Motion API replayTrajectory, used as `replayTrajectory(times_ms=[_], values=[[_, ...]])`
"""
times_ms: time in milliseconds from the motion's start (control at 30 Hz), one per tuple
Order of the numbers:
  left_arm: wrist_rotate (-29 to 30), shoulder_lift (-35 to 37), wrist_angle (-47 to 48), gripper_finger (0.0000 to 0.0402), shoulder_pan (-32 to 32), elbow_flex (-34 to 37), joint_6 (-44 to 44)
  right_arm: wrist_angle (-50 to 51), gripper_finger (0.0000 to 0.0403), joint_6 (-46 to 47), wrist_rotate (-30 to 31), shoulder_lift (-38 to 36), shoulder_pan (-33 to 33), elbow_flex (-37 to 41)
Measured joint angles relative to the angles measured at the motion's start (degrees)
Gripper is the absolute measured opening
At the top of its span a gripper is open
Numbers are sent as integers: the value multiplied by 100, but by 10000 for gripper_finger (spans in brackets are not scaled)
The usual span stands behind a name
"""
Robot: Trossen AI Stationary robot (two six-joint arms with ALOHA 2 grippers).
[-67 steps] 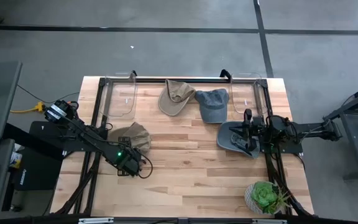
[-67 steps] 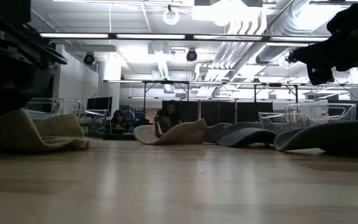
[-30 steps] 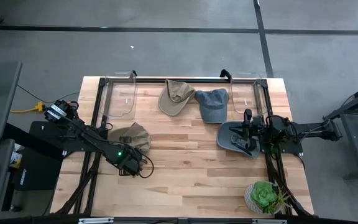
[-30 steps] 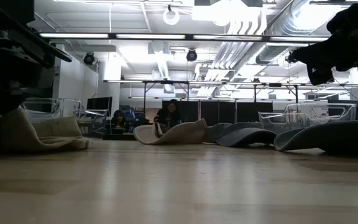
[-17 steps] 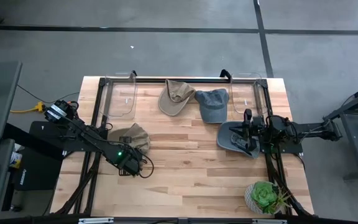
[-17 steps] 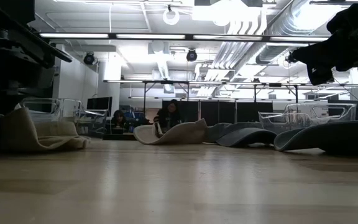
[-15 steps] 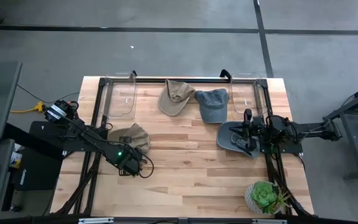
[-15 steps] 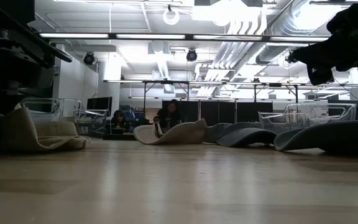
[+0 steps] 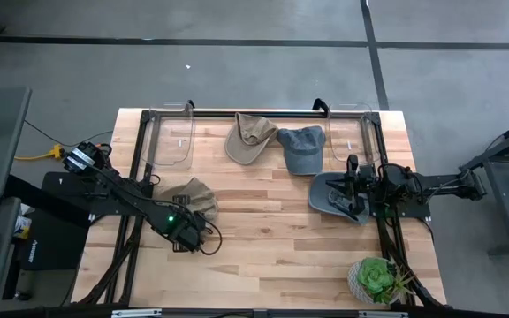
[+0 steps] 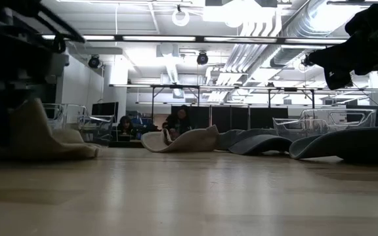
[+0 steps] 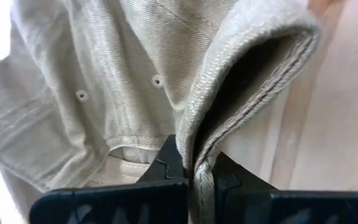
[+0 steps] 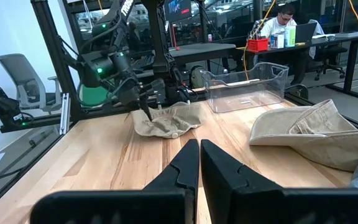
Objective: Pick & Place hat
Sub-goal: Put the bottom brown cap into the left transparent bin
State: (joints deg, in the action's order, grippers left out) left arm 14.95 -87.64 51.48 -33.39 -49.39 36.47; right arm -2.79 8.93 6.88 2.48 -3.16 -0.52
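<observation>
My left gripper point(image 11: 194, 180) has its jaws pressed together on the folded brim edge of the khaki hat point(image 9: 190, 193), which lies at the left side of the wooden table point(image 9: 263, 238). I can read no label or writing on its twill cloth; only two small eyelets show. My right gripper point(image 12: 199, 163) waits at about three o'clock over the dark grey hat point(image 9: 332, 196), jaws together and holding nothing. At twelve o'clock lie a tan hat point(image 9: 250, 134) and a blue-grey cap point(image 9: 302, 148), touching each other, between two clear bins point(image 9: 171, 137). A potted plant point(image 9: 376, 279) stands near five o'clock.
</observation>
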Motion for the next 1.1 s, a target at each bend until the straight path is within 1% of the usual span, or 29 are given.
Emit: replayTrajectory(times_ms=[400, 567, 633, 800, 1100], values=[[383, 0, 286, 0, 0, -678, 212, 0, 12, 0, 0, 0, 0, -2], [550, 0, 453, 0, 0, -915, 533, 0, 12, 0, 0, 2, 0, -2], [568, 0, 543, 0, 0, -1014, 754, 0, 12, -2, 0, 0, 0, 0], [781, 0, 689, 0, 0, -1324, 1491, 0, 12, 0, 2, 1, 0, 0], [1203, 0, 883, 0, 0, -1973, 2531, 0, 12, -1, 0, 2, 0, -2]])
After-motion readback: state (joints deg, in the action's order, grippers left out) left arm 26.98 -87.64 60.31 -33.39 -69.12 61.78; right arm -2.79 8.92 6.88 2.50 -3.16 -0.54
